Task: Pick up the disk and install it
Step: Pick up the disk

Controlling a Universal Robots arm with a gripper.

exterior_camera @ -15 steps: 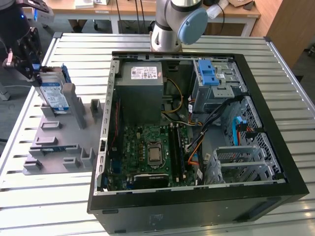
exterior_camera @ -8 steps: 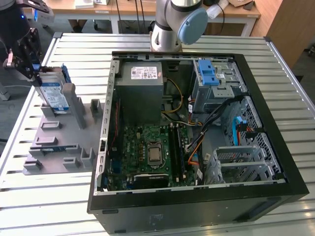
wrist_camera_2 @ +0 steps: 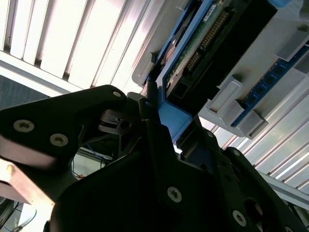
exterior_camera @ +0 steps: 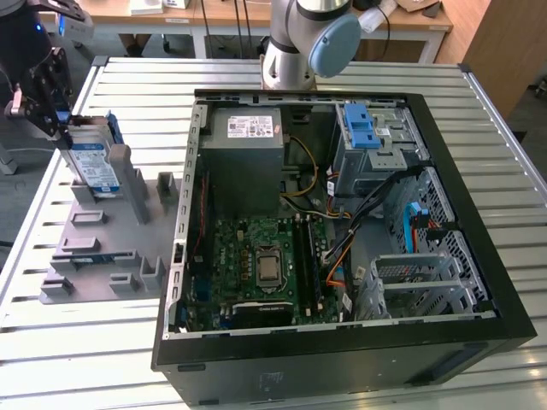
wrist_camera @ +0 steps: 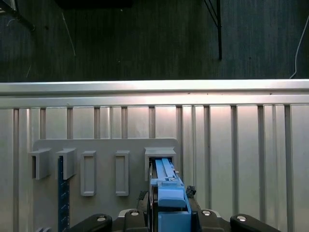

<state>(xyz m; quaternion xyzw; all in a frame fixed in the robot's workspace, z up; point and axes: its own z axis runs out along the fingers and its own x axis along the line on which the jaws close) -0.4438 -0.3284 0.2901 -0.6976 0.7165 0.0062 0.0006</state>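
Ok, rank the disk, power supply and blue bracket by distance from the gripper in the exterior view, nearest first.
1. Disk: at the gripper itself, standing in the grey rack at the exterior view's left.
2. Power supply: inside the case, toward its left side.
3. Blue bracket: farther toward the exterior view's right, inside the case.

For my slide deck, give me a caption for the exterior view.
Gripper holding the disk upright at the grey rack, beside the open computer case.

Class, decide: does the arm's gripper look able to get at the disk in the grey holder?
Likely yes: the gripper sits at the disk, apparently closed on its blue carrier frame; nothing stands between.
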